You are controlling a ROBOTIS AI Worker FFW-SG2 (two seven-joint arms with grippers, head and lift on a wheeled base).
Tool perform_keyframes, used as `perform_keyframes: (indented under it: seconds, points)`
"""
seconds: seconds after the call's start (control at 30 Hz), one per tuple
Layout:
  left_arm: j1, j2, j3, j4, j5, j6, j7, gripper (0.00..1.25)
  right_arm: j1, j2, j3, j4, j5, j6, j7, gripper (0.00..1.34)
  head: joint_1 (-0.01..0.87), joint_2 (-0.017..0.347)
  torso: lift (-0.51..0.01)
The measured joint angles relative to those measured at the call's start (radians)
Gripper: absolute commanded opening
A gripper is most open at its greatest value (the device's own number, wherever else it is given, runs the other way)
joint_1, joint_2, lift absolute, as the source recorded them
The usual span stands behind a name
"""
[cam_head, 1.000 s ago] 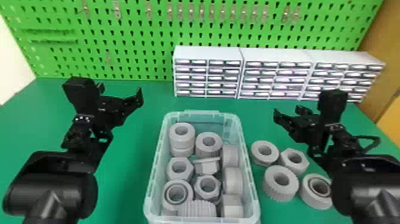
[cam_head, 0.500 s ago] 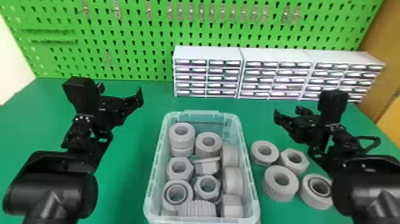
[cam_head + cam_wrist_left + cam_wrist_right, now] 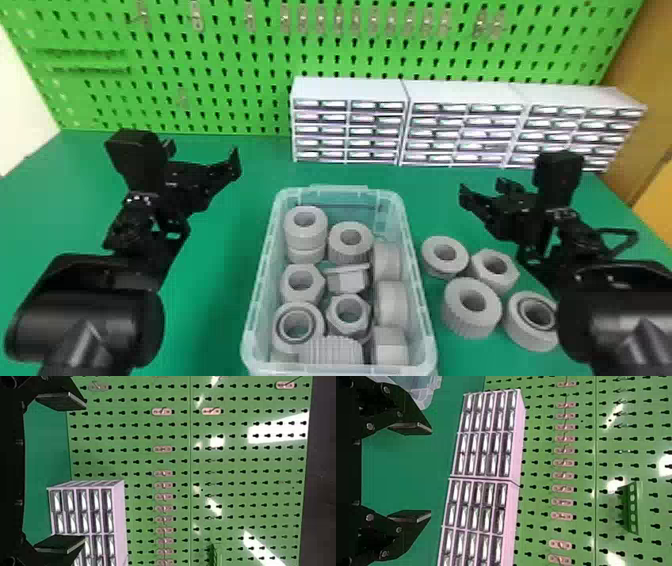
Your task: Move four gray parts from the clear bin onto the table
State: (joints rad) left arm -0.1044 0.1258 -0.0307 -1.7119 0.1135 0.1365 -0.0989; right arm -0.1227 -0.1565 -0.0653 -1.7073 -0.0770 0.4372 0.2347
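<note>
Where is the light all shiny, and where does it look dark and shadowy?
Left wrist view: big white glare patches on the green pegboard; right wrist view: bright patches on that board too; head view: white glints along the drawer fronts, and dark shade inside the round holes of the gray parts.

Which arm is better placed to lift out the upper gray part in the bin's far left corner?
Left, I'd judge: the open left gripper hovers on that side of the clear bin, nearer that part; the right gripper is beyond the opposite side.
</note>
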Motion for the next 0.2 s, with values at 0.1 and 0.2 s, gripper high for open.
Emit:
perform_keyframes:
  seconds: [0.1,0.2]
  points:
    - [0.000,0.000,0.000,0.000,0.000,0.000,0.000,1.14,0.000,0.000,0.001,0.000,0.000,0.000,0.000,0.82,0.686,0.026,-0.050]
    - [0.000,0.000,0.000,0.000,0.000,0.000,0.000,1.14,0.000,0.000,0.002,0.000,0.000,0.000,0.000,0.82,0.686,0.026,-0.050]
